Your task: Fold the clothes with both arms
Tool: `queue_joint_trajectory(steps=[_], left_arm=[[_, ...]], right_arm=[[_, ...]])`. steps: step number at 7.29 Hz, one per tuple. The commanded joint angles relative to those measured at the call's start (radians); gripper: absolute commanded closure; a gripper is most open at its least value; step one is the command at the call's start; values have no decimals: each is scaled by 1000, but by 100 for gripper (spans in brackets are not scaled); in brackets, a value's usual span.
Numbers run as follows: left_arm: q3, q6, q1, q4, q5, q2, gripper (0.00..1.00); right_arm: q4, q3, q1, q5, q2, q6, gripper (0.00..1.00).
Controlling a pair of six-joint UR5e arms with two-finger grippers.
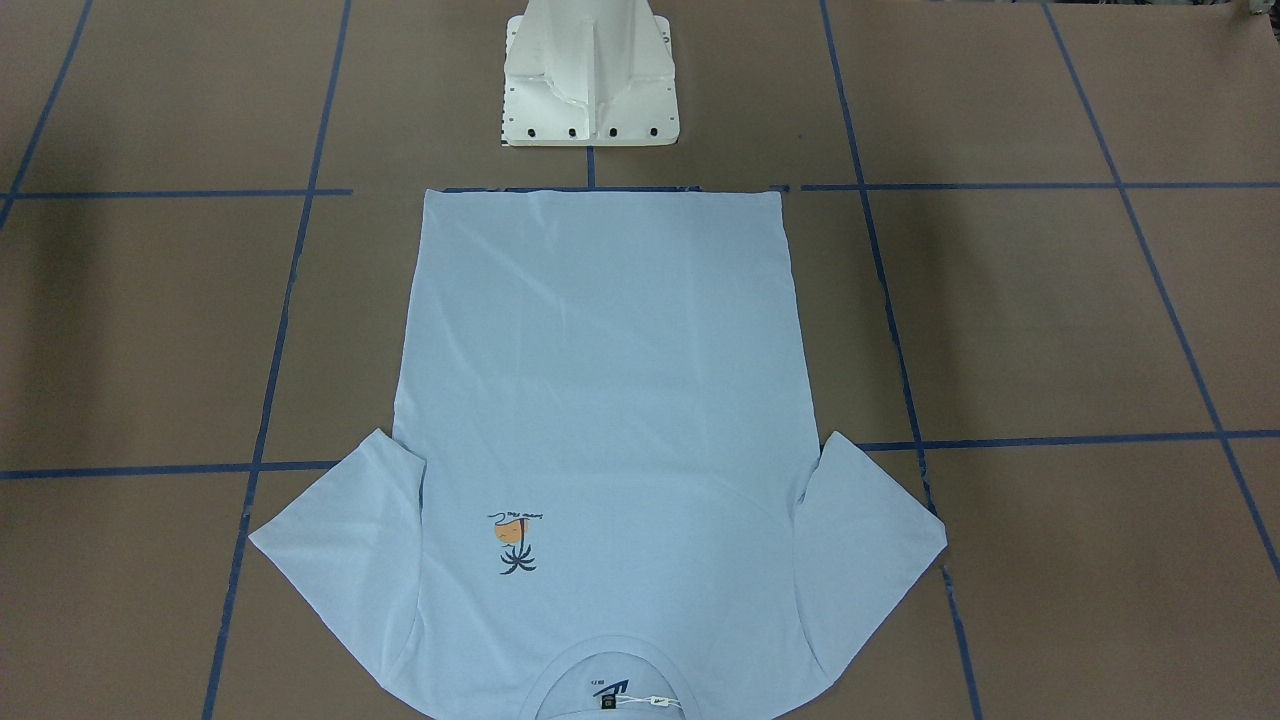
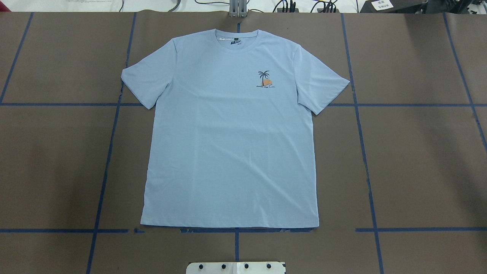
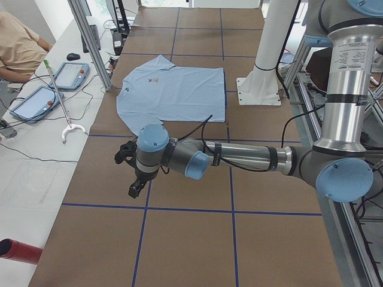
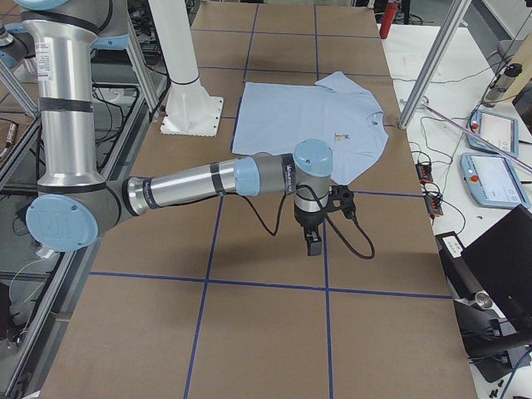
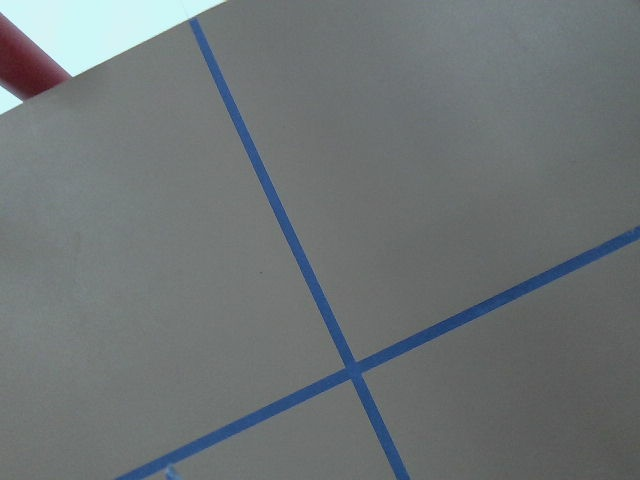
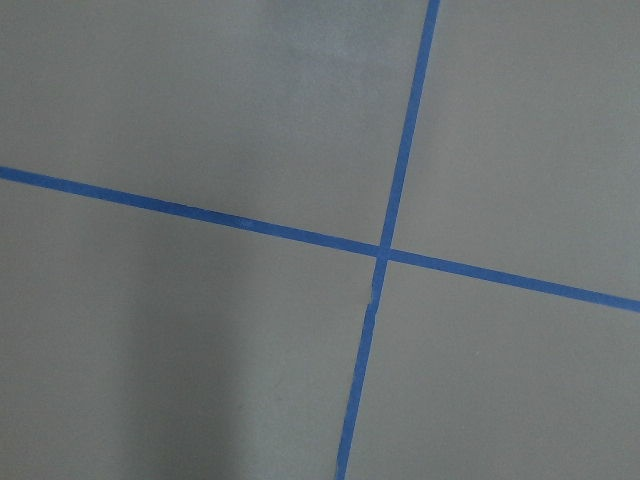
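The pale light-blue T-shirt lies flat and face up in the middle of the brown table, collar away from the robot base and both sleeves spread; it also shows as the T-shirt. Its palm print is on the chest. My left arm reaches out high over bare table to the shirt's side, its gripper pointing down and clear of the cloth. My right gripper hangs likewise on the other side. Both appear only in the side views, so I cannot tell if they are open or shut.
The white pedestal base stands just behind the shirt's hem. Blue tape lines grid the table. A person sits beside tablets at a white bench along the far side. A red cylinder lies there.
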Motion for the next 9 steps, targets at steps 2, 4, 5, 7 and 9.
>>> queue_joint_trajectory(steps=[2, 4, 5, 7, 9], left_arm=[[14, -183, -13, -183, 211, -68, 0], [-6, -197, -8, -217, 208, -71, 0], [-4, -206, -7, -220, 208, -76, 0], [-13, -201, -4, -220, 199, -85, 0], [-13, -198, 4, -222, 178, -88, 0]], right_arm=[[0, -11, -9, -3, 170, 177, 0], [94, -39, -21, 9, 167, 179, 0], [242, -112, -47, 30, 173, 180, 0], [380, -262, -171, 20, 306, 419, 0], [435, -306, -297, -51, 406, 655, 1]])
